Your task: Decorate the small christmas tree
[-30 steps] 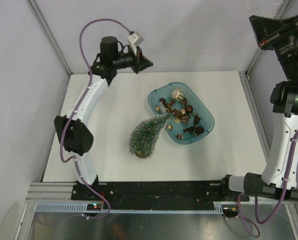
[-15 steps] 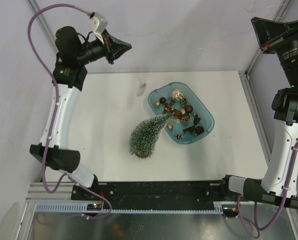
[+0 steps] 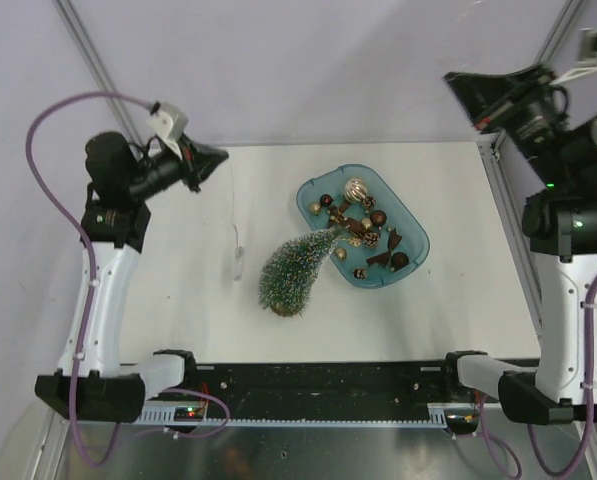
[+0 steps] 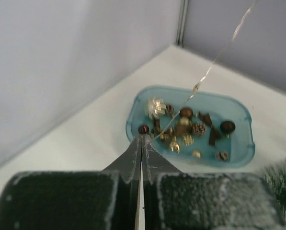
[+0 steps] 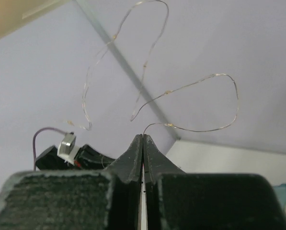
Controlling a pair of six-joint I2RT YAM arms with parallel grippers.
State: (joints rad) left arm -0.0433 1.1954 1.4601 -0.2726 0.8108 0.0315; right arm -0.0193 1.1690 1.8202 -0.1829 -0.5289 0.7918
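Note:
The small christmas tree [image 3: 292, 272] leans on the white table with its frosted tip over the teal tray; its edge shows in the left wrist view [image 4: 282, 178]. A thin wire string of tiny lights [image 4: 214, 60] runs up and to the right from my left gripper [image 3: 222, 156], which is shut on it [image 4: 142, 138]. A small clear piece [image 3: 238, 264] dangles from the wire below that gripper, left of the tree. My right gripper [image 3: 450, 82] is high at the back right, shut on the same kind of wire [image 5: 200, 130], which loops in the air ahead of it [image 5: 143, 136].
The teal oval tray [image 3: 312, 196] behind and right of the tree holds several gold and brown ornaments [image 3: 356, 190]; its rim [image 4: 133, 120] also shows in the left wrist view. Grey walls and metal frame posts [image 3: 106, 75] enclose the table. The left arm's camera [image 5: 66, 146] shows in the right wrist view.
My left arm has swung left and toward the near side, and the dangling piece has moved down beside the tree. My right gripper has shifted a little toward the centre at the top right.

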